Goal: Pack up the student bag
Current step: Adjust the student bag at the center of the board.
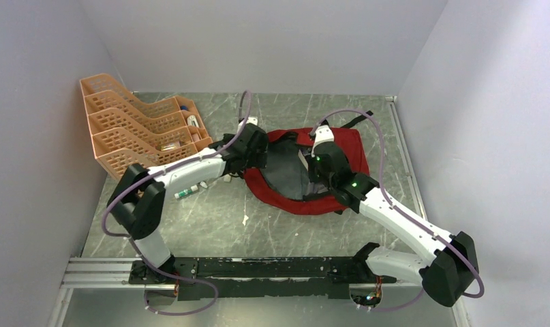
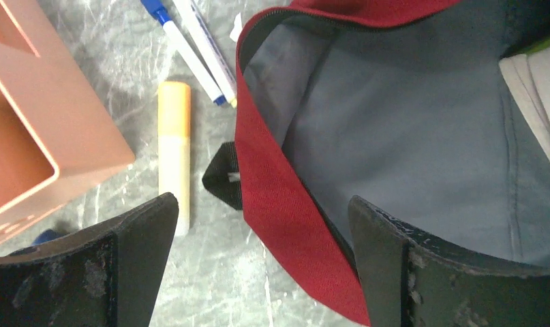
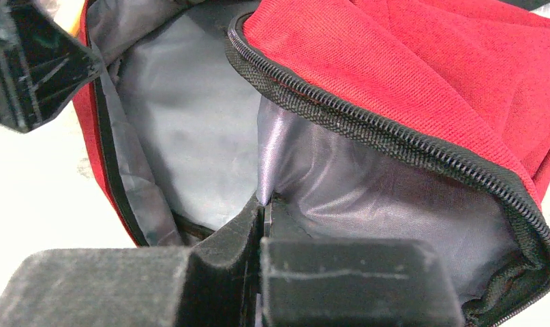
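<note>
The student bag [image 1: 348,146] lies open in the middle of the table, red outside with grey lining and a black zipper [image 3: 367,129]. My left gripper [image 1: 255,147] is open at the bag's left rim. In the left wrist view its jaws [image 2: 262,204] straddle the red edge [image 2: 275,191], one finger over the table and one over the lining. My right gripper [image 1: 319,155] is inside the opening, shut on a fold of the grey lining [image 3: 268,157], which rises pinched from between its fingertips [image 3: 265,202]. A white notebook edge [image 2: 538,82] shows inside the bag.
An orange tray rack [image 1: 137,122] stands at the back left, its corner [image 2: 47,136] close to the left gripper. An orange-and-cream stick [image 2: 174,153] and two pens [image 2: 200,51] lie on the table beside the bag's rim. A marker [image 1: 189,192] lies further forward.
</note>
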`<state>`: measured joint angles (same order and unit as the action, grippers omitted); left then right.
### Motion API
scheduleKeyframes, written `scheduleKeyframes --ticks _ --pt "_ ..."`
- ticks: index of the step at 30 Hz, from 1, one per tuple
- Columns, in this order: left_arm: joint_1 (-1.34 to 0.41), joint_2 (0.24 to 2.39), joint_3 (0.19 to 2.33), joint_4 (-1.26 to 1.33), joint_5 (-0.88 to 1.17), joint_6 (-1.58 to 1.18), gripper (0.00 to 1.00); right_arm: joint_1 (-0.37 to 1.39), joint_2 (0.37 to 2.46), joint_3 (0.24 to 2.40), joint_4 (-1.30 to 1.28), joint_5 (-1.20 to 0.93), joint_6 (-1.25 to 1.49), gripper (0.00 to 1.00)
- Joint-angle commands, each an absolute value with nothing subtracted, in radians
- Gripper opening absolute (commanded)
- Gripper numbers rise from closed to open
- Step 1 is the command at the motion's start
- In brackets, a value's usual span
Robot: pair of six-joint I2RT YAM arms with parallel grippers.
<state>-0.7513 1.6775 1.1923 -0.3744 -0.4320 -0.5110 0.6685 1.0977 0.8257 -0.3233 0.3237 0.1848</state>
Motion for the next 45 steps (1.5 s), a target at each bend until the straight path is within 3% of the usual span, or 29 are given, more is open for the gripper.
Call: scheduleKeyframes --ticks 1,5,16,21,26,36,45 --pt "-0.737 1.759 1.298 -0.398 -0.498 -0.456 0.98 0.667 1.065 0.805 -0.323 0.300 0.204 0.00" --pt "-0.707 1.849 1.376 -0.444 -0.469 -0.464 0.96 0.666 1.054 0.799 -0.321 0.299 0.204 0.00" --pt "-0.695 1.906 1.336 -0.395 -0.426 -0.444 0.72 0.666 1.063 0.815 -0.344 0.367 0.218 0.00" --pt "-0.670 1.912 1.316 -0.347 -0.334 -0.429 0.46 0.665 1.041 0.805 -0.336 0.400 0.227 0.00" --pt "-0.663 1.904 1.285 -0.334 -0.298 -0.423 0.07 0.665 1.025 0.804 -0.372 0.507 0.255 0.00" --pt "-0.665 1.706 1.165 -0.198 -0.013 -0.423 0.05 0.664 0.998 0.846 -0.218 0.638 0.166 0.00" --pt "-0.685 1.652 1.456 -0.283 0.115 -0.425 0.05 0.663 1.124 1.118 -0.107 0.748 -0.020 0.00"
